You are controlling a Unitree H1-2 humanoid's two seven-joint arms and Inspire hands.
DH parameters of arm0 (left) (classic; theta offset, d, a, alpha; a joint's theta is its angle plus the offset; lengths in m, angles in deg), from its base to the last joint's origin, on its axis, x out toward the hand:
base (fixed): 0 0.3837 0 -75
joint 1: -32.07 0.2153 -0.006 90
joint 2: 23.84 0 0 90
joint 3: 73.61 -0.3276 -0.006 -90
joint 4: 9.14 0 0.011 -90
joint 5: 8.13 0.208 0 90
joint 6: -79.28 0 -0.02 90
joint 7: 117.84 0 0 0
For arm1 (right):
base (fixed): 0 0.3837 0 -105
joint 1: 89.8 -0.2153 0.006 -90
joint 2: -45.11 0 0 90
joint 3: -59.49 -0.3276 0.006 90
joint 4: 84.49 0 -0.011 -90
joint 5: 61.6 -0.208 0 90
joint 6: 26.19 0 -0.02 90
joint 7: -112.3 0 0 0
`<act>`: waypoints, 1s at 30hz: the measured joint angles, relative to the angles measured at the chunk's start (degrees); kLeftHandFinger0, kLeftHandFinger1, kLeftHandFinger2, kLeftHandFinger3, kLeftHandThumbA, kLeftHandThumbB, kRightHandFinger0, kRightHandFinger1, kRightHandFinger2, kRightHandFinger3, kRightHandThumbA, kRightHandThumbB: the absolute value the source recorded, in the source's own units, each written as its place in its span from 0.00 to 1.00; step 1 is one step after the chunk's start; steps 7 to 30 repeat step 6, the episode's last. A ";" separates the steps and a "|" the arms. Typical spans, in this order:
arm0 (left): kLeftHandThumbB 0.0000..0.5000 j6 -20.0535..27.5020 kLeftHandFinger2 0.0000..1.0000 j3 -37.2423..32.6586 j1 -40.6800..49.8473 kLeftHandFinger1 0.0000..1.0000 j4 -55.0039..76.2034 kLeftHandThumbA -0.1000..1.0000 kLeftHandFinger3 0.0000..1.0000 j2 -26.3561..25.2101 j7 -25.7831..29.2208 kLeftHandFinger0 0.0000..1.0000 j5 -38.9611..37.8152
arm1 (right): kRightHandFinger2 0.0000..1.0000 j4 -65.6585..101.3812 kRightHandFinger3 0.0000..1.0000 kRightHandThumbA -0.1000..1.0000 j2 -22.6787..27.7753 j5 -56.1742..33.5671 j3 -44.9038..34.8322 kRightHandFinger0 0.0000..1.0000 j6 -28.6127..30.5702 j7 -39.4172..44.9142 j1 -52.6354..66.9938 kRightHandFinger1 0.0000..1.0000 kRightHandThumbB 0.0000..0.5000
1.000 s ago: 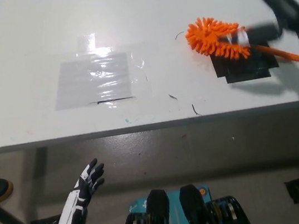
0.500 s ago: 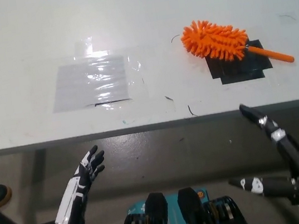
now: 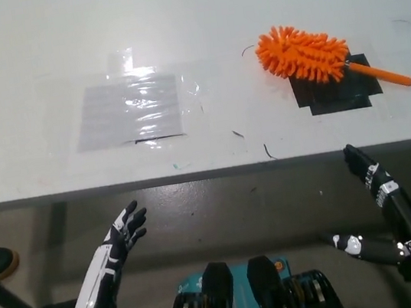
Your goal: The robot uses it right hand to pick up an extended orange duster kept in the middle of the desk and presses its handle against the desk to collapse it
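Orange duster (image 3: pixel 305 54) lies flat on the white desk (image 3: pixel 193 16), right of middle, fluffy head toward the left, thin handle (image 3: pixel 381 73) pointing right and slightly nearer. Its head and handle overlap a black tape patch (image 3: pixel 335 92). The handle showing looks short; I cannot tell from this view whether it is extended or already pushed in, so the scene fits either.

Right hand (image 3: pixel 389 219) hangs below the near desk edge at lower right, released, fingers spread, holding nothing, well apart from the duster. Left hand (image 3: pixel 114 264) rests low at lower left, also released with fingers apart.

If a grasp is due: judgement is to close on the handle near the head, keep the shaft upright, and press the end squarely onto bare desk so it does not skid.

Clear film sheet (image 3: pixel 131 109) lies taped left of the duster.
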 measured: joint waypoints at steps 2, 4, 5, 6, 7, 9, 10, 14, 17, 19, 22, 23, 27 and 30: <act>0.35 -0.01 1.00 0.02 0.12 1.00 0.08 1.00 1.00 0.00 -0.13 1.00 0.00 | 1.00 -0.59 1.00 1.00 0.05 -0.41 0.00 1.00 0.10 0.07 -0.02 1.00 0.45; 0.33 -0.03 1.00 0.04 0.13 1.00 0.07 1.00 1.00 0.00 -0.18 1.00 0.01 | 1.00 -1.36 1.00 1.00 0.04 -0.75 0.01 1.00 0.10 0.10 -0.44 1.00 0.45; 0.33 -0.03 1.00 0.04 0.12 1.00 0.08 1.00 1.00 -0.01 -0.19 1.00 0.01 | 1.00 -1.67 1.00 1.00 0.04 -0.88 0.01 1.00 0.10 0.11 -0.77 1.00 0.45; 0.33 -0.03 1.00 0.04 0.11 1.00 0.08 1.00 1.00 -0.01 -0.19 1.00 0.01 | 1.00 -1.79 1.00 1.00 0.04 -0.91 0.01 1.00 0.10 0.11 -0.90 1.00 0.45; 0.33 -0.03 1.00 0.04 0.11 1.00 0.08 1.00 1.00 -0.01 -0.19 1.00 0.01 | 1.00 -1.79 1.00 1.00 0.04 -0.91 0.01 1.00 0.10 0.11 -0.90 1.00 0.45; 0.33 -0.03 1.00 0.04 0.11 1.00 0.08 1.00 1.00 -0.01 -0.19 1.00 0.01 | 1.00 -1.79 1.00 1.00 0.04 -0.91 0.01 1.00 0.10 0.11 -0.90 1.00 0.45; 0.33 -0.03 1.00 0.04 0.11 1.00 0.08 1.00 1.00 -0.01 -0.19 1.00 0.01 | 1.00 -1.79 1.00 1.00 0.04 -0.91 0.01 1.00 0.10 0.11 -0.90 1.00 0.45; 0.33 -0.03 1.00 0.04 0.11 1.00 0.08 1.00 1.00 -0.01 -0.19 1.00 0.01 | 1.00 -1.79 1.00 1.00 0.04 -0.91 0.01 1.00 0.10 0.11 -0.90 1.00 0.45; 0.33 -0.03 1.00 0.04 0.11 1.00 0.08 1.00 1.00 -0.01 -0.19 1.00 0.01 | 1.00 -1.79 1.00 1.00 0.04 -0.91 0.01 1.00 0.10 0.11 -0.90 1.00 0.45; 0.33 -0.03 1.00 0.04 0.11 1.00 0.08 1.00 1.00 -0.01 -0.19 1.00 0.01 | 1.00 -1.79 1.00 1.00 0.04 -0.91 0.01 1.00 0.10 0.11 -0.90 1.00 0.45; 0.33 -0.03 1.00 0.04 0.11 1.00 0.08 1.00 1.00 -0.01 -0.19 1.00 0.01 | 1.00 -1.79 1.00 1.00 0.04 -0.91 0.01 1.00 0.10 0.11 -0.90 1.00 0.45; 0.33 -0.03 1.00 0.04 0.11 1.00 0.08 1.00 1.00 -0.01 -0.19 1.00 0.01 | 1.00 -1.79 1.00 1.00 0.04 -0.91 0.01 1.00 0.10 0.11 -0.90 1.00 0.45; 0.33 -0.03 1.00 0.04 0.11 1.00 0.08 1.00 1.00 -0.01 -0.19 1.00 0.01 | 1.00 -1.79 1.00 1.00 0.04 -0.91 0.01 1.00 0.10 0.11 -0.90 1.00 0.45; 0.33 -0.03 1.00 0.04 0.11 1.00 0.08 1.00 1.00 -0.01 -0.19 1.00 0.01 | 1.00 -1.79 1.00 1.00 0.04 -0.91 0.01 1.00 0.10 0.11 -0.90 1.00 0.45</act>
